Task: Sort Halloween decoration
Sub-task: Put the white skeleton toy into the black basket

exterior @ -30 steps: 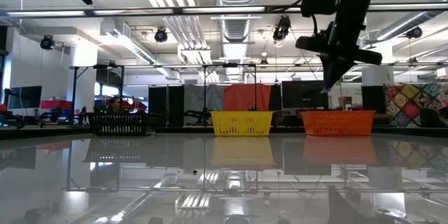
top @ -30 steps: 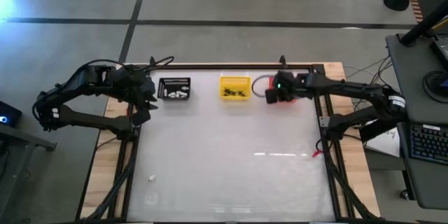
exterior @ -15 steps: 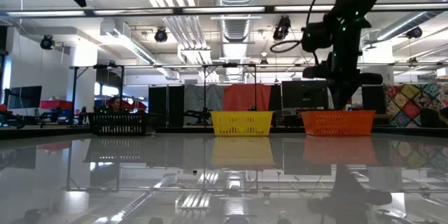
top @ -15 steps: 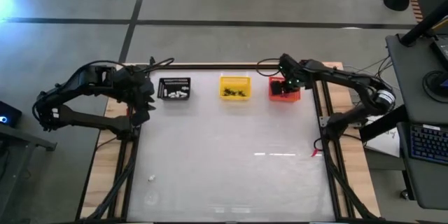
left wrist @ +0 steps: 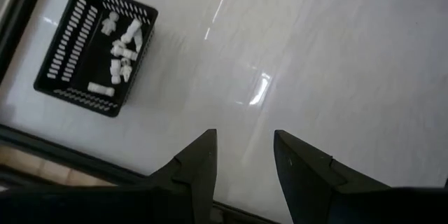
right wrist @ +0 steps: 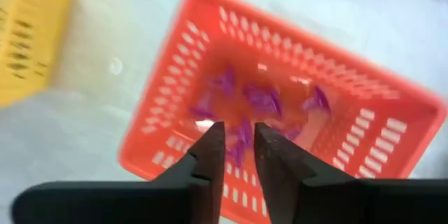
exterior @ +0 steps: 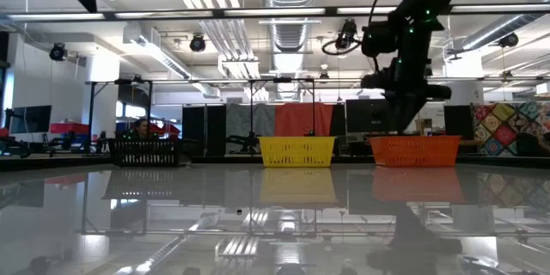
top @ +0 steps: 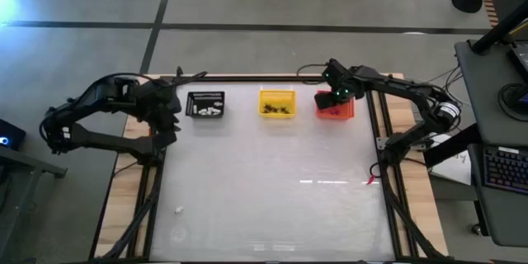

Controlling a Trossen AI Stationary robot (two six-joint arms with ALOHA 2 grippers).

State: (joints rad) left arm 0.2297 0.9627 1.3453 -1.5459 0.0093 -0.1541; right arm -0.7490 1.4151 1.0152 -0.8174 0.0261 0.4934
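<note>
A lone white bit (top: 177,209) lay on the tabletop (top: 272,181) toward 7 o'clock, well apart from the baskets, so by my reading the sort was not finished. Farther back, 3 baskets stood in a row along the far edge, 1 kind to each. The black basket (top: 205,104) at 11 o'clock held the white bits (left wrist: 120,49), the yellow basket (top: 276,102) at 12 o'clock held dark shapes, and the orange basket (top: 334,105) at 1 o'clock held the purple bits (right wrist: 260,102). The right claw (right wrist: 236,140) hung directly over the orange basket, fingers slightly apart with nothing between them, apparently placed there to drop a piece. The left claw (left wrist: 243,158) waited beside the black basket, fingers apart and empty.
</note>
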